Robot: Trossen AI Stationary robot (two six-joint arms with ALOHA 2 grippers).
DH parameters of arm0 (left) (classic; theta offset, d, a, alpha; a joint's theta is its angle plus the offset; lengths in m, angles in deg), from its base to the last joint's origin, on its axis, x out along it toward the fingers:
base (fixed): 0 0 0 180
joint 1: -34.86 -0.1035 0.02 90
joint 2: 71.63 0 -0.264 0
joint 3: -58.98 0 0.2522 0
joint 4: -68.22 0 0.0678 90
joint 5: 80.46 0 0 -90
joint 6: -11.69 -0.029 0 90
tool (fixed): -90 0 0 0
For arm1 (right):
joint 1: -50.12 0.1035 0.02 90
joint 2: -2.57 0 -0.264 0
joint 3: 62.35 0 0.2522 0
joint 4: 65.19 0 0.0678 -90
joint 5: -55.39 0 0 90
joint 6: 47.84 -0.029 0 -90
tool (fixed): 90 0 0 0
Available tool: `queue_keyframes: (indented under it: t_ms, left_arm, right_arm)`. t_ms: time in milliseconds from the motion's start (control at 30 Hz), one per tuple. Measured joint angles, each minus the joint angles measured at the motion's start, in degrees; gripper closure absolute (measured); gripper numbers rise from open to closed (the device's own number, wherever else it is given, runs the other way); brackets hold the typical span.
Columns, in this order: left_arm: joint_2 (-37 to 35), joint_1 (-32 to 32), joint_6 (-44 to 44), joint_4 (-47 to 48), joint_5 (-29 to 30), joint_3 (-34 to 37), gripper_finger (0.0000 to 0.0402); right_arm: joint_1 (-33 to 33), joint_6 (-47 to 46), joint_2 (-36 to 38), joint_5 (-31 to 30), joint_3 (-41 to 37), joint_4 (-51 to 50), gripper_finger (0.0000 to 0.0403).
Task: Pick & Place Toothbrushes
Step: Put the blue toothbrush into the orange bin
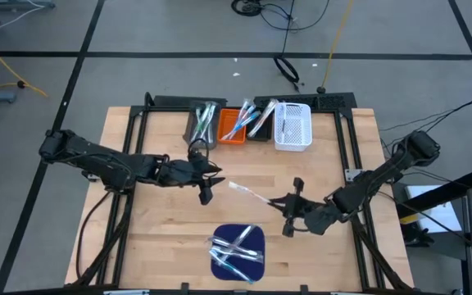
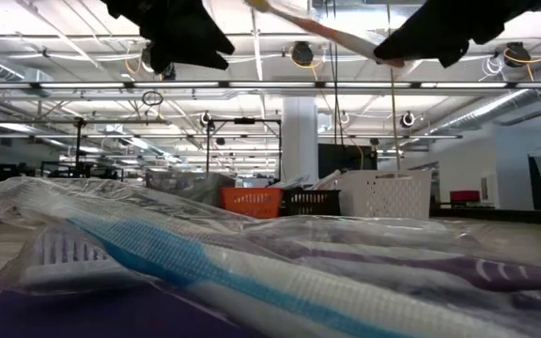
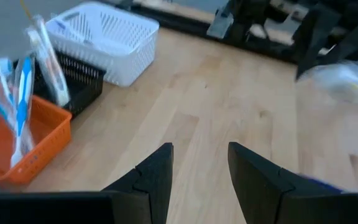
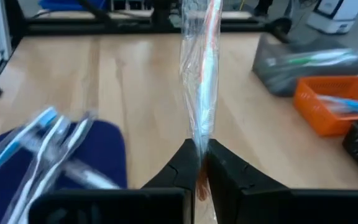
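So at this point my right hand [image 4: 199, 163] was pinched tight on one end of a wrapped toothbrush [image 4: 201, 81], holding it up off the worktop [image 1: 162, 238] around the middle, with the free end sticking out toward the left hand [image 1: 209, 182]. That left hand [image 3: 199, 177] was spread open and empty, hovering just beside the brush's free tip, a bit nearer me than the bins. The rest of the toothbrushes [image 1: 238, 250] sat in a loose heap on the dark blue mat [image 1: 220, 260] at the near edge, and some were already standing in the grey bin [image 1: 201, 123], the orange bin [image 1: 233, 127] and the black bin [image 1: 259, 121], while the white basket [image 1: 293, 127] at the right end of the row looked to have a toothbrush in it. My read on the brush: very light, stiff down the handle, but the clear wrapper looked slick and crinkly, so I'd say a grip on the film alone could slide; better to clamp across the handle itself near an end. Room-wise, the middle of the worktop between the mat and the bins was bare wood, so plenty of space to swing. The tight spots I'd watch were the two hands being close together and the brushes poking up out of the bins along the far edge.
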Motion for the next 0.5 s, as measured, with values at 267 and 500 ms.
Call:
queue_keyframes:
  t_ms: [267,500]
  left_arm:
    - [0.0,0.6,-6.5,-11.0,-0.1,0.0,0.0245]
    - [0.0,0.6,-11.6,-20.3,-0.5,0.0,0.0245]
  right_arm:
    - [-2.1,8.2,0.8,-2.8,0.0,9.5,0.0390]
    - [-5.5,18.0,0.9,-2.8,0.0,21.6,0.0390]
